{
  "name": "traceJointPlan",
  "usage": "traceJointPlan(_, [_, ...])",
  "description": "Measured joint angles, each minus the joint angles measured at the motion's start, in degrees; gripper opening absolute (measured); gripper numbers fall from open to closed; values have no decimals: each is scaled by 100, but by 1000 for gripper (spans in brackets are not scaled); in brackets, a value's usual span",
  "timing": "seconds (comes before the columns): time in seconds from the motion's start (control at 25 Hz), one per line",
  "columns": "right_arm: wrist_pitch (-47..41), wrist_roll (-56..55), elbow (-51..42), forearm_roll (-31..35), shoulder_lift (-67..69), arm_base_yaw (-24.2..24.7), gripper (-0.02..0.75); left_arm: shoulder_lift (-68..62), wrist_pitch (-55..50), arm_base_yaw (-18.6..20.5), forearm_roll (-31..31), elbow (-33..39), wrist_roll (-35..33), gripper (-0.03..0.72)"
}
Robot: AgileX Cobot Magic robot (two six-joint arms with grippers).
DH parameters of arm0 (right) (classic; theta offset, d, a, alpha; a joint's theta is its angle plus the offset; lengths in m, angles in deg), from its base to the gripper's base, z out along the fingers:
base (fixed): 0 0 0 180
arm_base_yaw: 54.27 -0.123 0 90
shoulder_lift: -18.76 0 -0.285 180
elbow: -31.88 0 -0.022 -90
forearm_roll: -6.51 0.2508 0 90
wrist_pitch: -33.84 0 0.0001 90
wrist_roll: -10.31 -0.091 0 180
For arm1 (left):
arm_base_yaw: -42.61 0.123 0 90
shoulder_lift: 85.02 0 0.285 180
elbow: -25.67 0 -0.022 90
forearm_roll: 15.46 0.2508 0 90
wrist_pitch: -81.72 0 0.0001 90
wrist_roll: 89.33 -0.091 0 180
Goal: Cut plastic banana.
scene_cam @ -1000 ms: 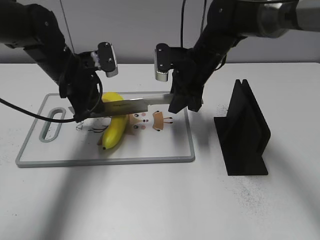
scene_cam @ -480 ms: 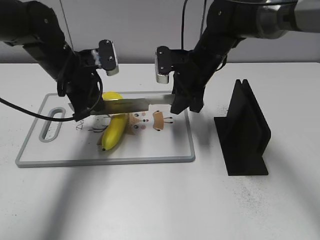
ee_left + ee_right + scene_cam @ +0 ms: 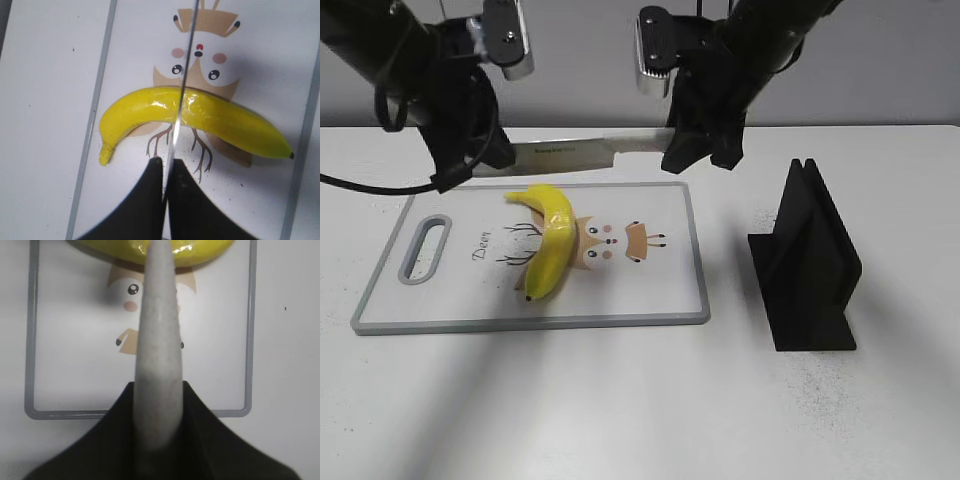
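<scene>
The plastic banana point(image 3: 552, 240) lies curved on the white cutting board point(image 3: 650, 290), over its printed cartoon animal. A knife point(image 3: 590, 152) hangs level in the air above the board's far edge, clear of the banana. My left gripper point(image 3: 485, 158) is shut on the blade's tip end. My right gripper point(image 3: 695, 155) is shut on the handle. In the left wrist view the blade point(image 3: 187, 60) runs edge-on over the banana point(image 3: 135, 110) between the jaws point(image 3: 166, 165). In the right wrist view the grey handle point(image 3: 157, 350) sits in the jaws point(image 3: 157, 387), with the banana point(image 3: 200, 252) at the top.
A black slotted knife stand point(image 3: 810, 265) stands on the white table to the right of the board. The board has a handle slot point(image 3: 425, 250) at its left end. Cables hang behind both arms.
Both grippers have lifted the knife straight up off the banana, from resting across it to well above the board. The banana stays on the board, now fully uncovered.
</scene>
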Motion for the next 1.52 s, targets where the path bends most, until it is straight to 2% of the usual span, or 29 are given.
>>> traceJointPlan(0.28, [-121,-24,0,44,-168,0,160,285,-189,0,1,0,5,-13])
traceJointPlan(0.44, [-184,-56,0,51,-168,0,160,285,-177,0,1,0,63,40])
traceJointPlan(0.48, [-199,-68,0,51,-168,0,160,290,-167,0,1,0,86,70])
traceJointPlan(0.56, [-230,-68,0,34,-168,0,160,289,-125,7,1,0,98,182])
traceJointPlan(0.72, [-327,-68,0,-150,-168,0,160,291,-57,10,1,0,108,482])
traceJointPlan(0.8, [-360,-75,0,-261,-168,0,160,303,-21,10,1,0,215,584])
traceJointPlan(0.84, [-367,-89,0,-300,-168,0,160,327,-10,16,1,0,325,612])
traceJointPlan(1.08, [-384,-731,-4,-339,-180,0,160,749,-7,16,84,0,1386,644])
traceJointPlan(1.32, [-476,-2812,172,-567,-412,0,160,1352,-94,37,803,0,3286,644])
traceJointPlan(1.52, [-1052,-4199,702,-850,-478,0,160,1759,-576,92,1406,-20,4774,640])
